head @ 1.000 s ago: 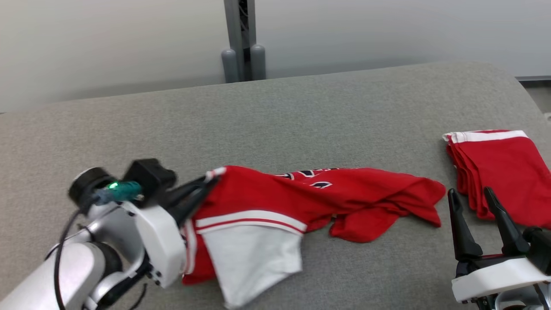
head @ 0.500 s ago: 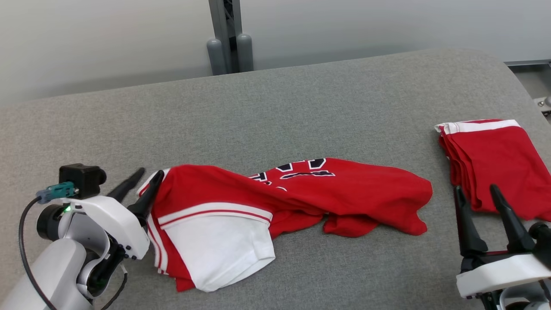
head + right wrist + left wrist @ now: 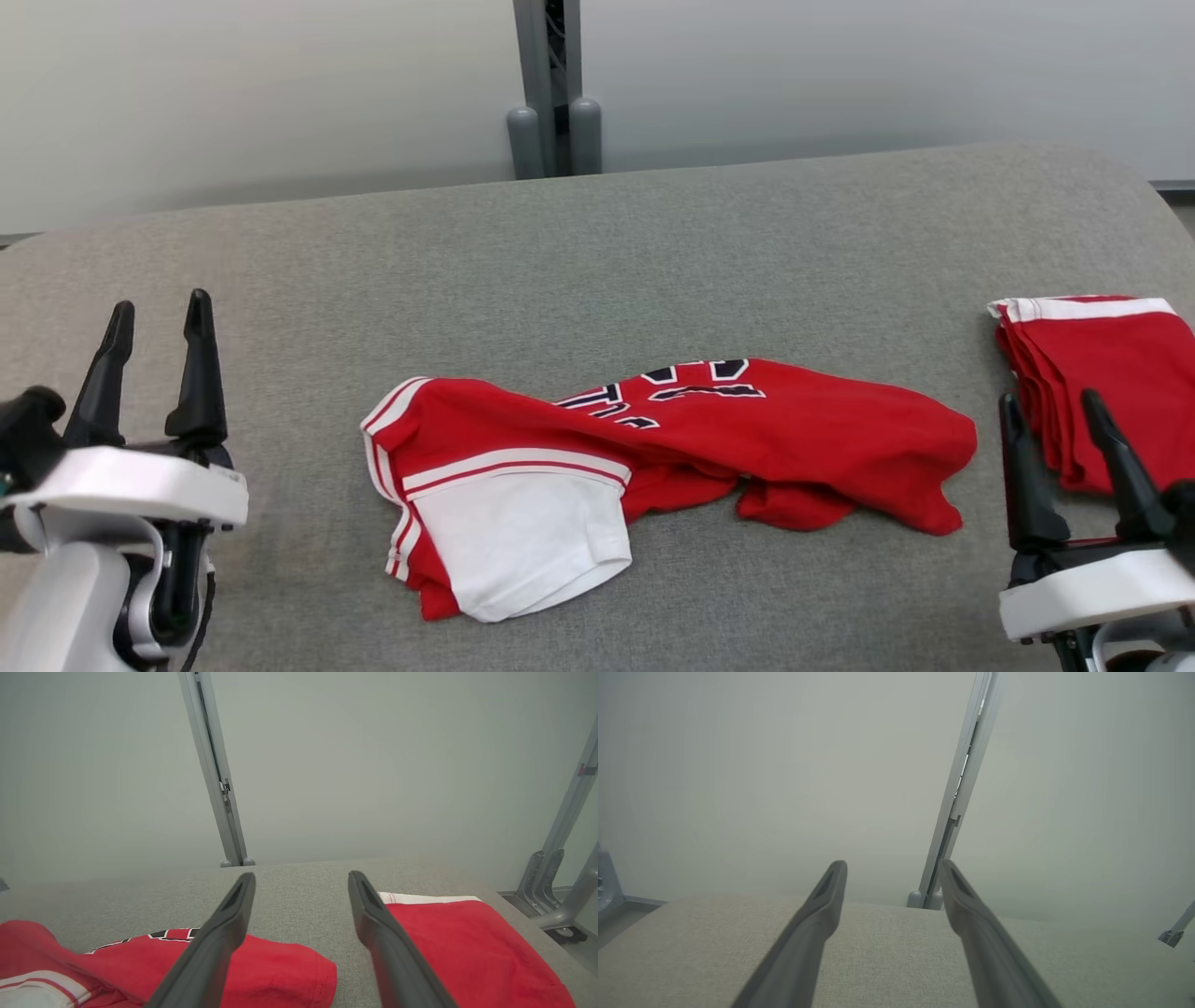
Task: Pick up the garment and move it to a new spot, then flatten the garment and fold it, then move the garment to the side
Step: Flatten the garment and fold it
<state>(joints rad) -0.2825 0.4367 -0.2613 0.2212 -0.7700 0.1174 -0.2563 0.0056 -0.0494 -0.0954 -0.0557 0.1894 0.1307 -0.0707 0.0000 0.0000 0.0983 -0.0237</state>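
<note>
On the grey table [image 3: 653, 243] the crumpled garment [image 3: 794, 429] lies between left pincer [image 3: 160, 303] and right pincer [image 3: 1048, 399], both spread wide, empty.

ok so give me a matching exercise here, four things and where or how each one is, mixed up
1 crumpled red and white jersey
2 folded red cloth stack
3 left tool
4 grey metal post

a far right of the grey fabric surface
b beyond its far edge
c lying mid-surface
d open, empty, at left

Pairs: 1-c, 2-a, 3-d, 4-b

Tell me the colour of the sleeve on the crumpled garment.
The sleeve is white; the head view shows it best.
</note>
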